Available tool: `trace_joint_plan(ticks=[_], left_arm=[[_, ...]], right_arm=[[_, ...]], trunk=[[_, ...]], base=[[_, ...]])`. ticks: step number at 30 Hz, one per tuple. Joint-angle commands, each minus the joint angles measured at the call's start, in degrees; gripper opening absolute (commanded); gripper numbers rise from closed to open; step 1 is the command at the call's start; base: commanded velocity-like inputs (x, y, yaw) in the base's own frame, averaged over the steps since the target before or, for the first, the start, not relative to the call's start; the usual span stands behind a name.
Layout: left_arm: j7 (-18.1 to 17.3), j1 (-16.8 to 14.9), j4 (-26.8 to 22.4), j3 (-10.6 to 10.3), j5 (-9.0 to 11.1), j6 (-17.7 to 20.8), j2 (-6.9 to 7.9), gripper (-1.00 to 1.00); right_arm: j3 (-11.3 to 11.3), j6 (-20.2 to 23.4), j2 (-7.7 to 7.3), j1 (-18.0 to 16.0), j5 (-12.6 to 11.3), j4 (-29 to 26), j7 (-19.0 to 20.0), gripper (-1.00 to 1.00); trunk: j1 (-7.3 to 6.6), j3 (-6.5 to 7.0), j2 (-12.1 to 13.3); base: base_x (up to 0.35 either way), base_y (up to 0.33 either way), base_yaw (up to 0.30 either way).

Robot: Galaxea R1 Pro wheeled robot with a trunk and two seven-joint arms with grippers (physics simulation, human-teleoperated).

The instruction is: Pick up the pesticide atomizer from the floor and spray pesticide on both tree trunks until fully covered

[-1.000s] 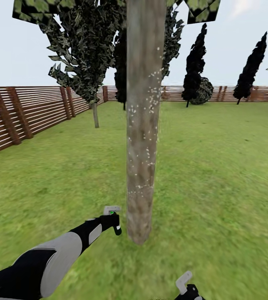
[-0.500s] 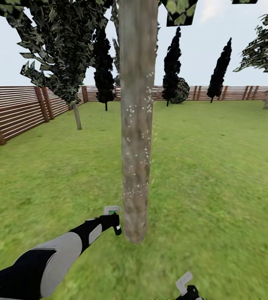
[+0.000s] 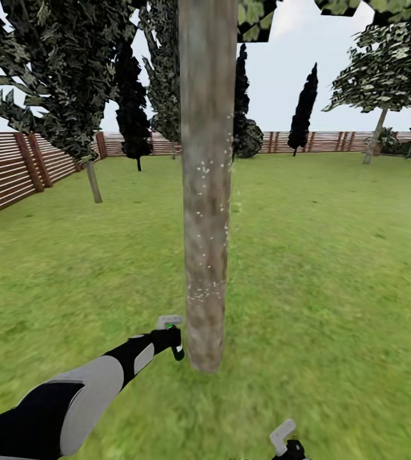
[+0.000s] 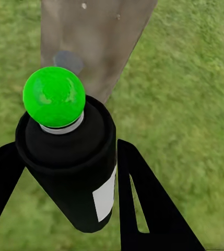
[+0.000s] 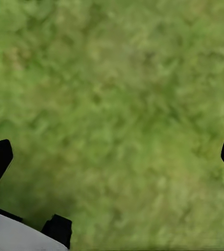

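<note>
Left gripper (image 4: pixel 65 172): clamped on atomizer (image 4: pixel 70 167), at 9 o'clock of trunk (image 3: pixel 205 191) base.
Right gripper (image 5: pixel 112 151): spread wide, holding nothing.
Done: specks (image 3: pixel 209 255) on part of trunk.
Left: fuller coverage; second tree (image 3: pixel 384 83).

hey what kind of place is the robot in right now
It looks like a fenced garden or backyard: a wide green lawn, a wooden slat fence along the edge, and a tree trunk right ahead, with more trees behind.
</note>
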Motion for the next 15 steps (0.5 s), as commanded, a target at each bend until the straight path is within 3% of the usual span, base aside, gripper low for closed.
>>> trace_joint_plan(ticks=[1,10,15], left_arm=[[0.0,0.0,-0.05,0.02,0.01,0.0,-0.02,-1.0],[0.0,0.0,-0.13,0.15,0.18,0.16,0.02,-1.0],[0.0,0.0,-0.04,0.2,0.13,0.27,1.72,-1.0]], right_arm=[[0.01,-0.03,0.03,0.01,0.01,-0.06,-0.03,1.0],[0.06,-0.09,0.39,0.04,0.03,-0.37,-0.16,1.0],[0.04,-0.09,0.18,0.04,0.08,-0.23,-0.16,1.0]], trunk=[[0.0,0.0,0.0],[0.0,0.0,0.0],[0.0,0.0,0.0]], base=[[0.0,0.35,-0.298],[0.0,0.35,-0.299],[0.0,0.35,-0.299]])
